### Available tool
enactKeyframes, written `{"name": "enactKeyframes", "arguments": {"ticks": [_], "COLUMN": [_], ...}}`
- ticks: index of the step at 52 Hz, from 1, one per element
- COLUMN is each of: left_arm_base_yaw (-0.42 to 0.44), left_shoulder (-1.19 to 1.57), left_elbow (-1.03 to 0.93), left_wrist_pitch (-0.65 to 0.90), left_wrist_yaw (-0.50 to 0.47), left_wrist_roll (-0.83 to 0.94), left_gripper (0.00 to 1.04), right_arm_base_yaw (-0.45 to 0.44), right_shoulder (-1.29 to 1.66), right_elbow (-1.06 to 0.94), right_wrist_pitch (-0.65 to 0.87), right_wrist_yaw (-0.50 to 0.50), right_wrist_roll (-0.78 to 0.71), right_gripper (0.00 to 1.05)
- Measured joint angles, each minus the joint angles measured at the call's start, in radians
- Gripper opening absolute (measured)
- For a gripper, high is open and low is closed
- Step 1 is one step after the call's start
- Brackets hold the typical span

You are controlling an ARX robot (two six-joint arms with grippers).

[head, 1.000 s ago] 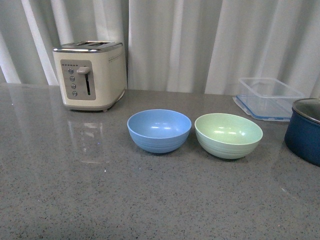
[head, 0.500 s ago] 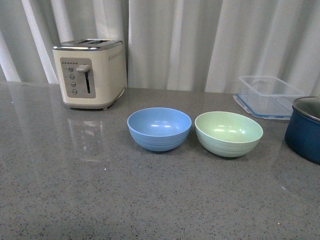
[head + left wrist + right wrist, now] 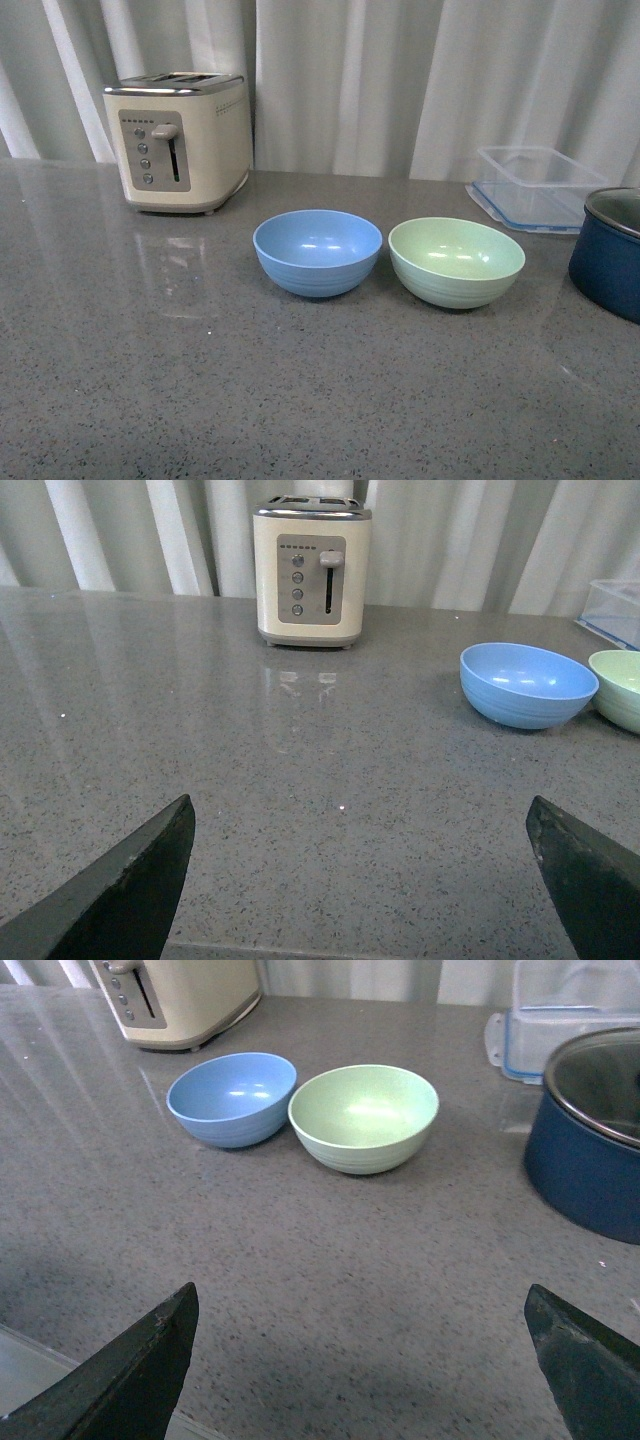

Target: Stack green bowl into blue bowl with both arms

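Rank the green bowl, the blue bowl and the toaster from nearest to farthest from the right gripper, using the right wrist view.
1. green bowl: straight ahead of the open right gripper, nearest.
2. blue bowl: beside the green bowl, on the toaster's side.
3. toaster: beyond the blue bowl, farthest.
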Motion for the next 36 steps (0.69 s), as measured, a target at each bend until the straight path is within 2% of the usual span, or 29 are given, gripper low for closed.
{"name": "enactKeyframes", "arguments": {"ticks": [4, 10, 25, 36], "left_arm_base_yaw": [0.000, 0.000, 0.000, 0.000], "left_shoulder": [0.000, 0.000, 0.000, 0.000], "left_elbow": [0.000, 0.000, 0.000, 0.000], "left_wrist_pitch": [0.000, 0.000, 0.000, 0.000], "left_wrist_yaw": [0.000, 0.000, 0.000, 0.000], "left_wrist_roll": [0.000, 0.000, 0.000, 0.000], "left_gripper": [0.98, 0.98, 0.98, 0.98], "right_arm_base_yaw": [0.064, 0.109, 0.098, 0.096], "right_shoulder": [0.130, 0.317, 0.799, 0.988], "right_elbow": [0.095, 0.241, 0.605, 0.763], "right_wrist_pitch": [0.002, -0.018, -0.100, -0.129], "right_wrist_yaw": [0.055, 0.083, 0.149, 0.219], "right_wrist_roll": [0.020, 0.069, 0.275, 0.345], "right_gripper": [0.95, 0.95, 0.95, 0.95]}}
